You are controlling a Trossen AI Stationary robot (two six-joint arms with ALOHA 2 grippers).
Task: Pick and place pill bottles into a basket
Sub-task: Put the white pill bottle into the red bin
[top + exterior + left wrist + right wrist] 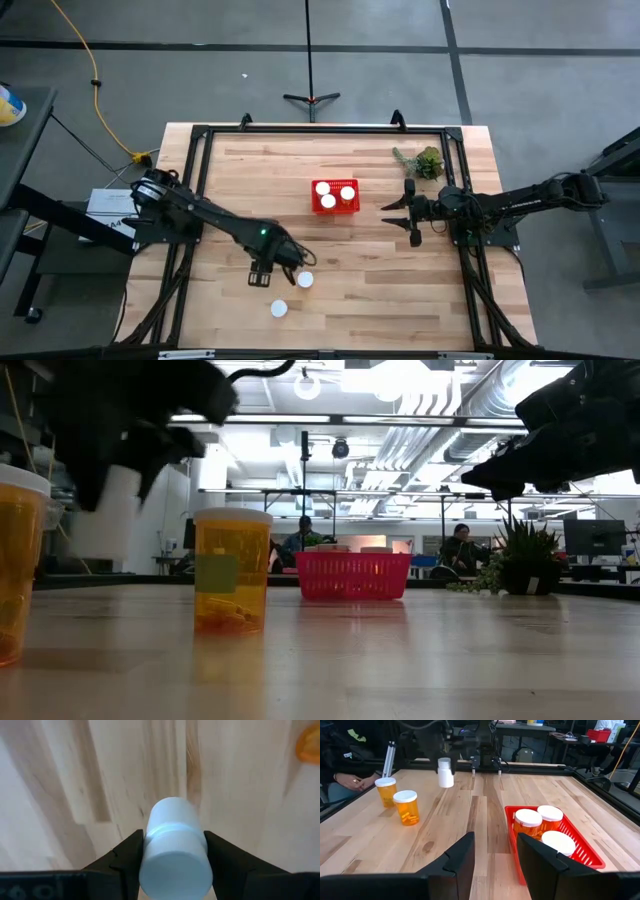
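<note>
My left gripper [268, 270] is shut on a white pill bottle [175, 845], held above the table's near left part; the bottle also shows in the right wrist view [445, 772]. Two amber bottles with white caps [305, 280] [279, 308] stand upright on the table just near of it. The red basket [335, 208] stands at the table's middle with three white-capped bottles [540, 822] inside. My right gripper [402, 220] is open and empty, right of the basket, above the table. My left gripper pinches the white bottle between its two fingers [127, 855], at the cap end [175, 865], one finger on each side. The fingers come from above, pointing down. The bottle hangs cap up, slightly tilted, clear of the table [445, 772].
A green plant sprig [425, 162] lies at the far right. A black frame [200, 150] runs along the table's edges. Bare wood lies between the basket and the two standing bottles. People sit in the room beyond the table.
</note>
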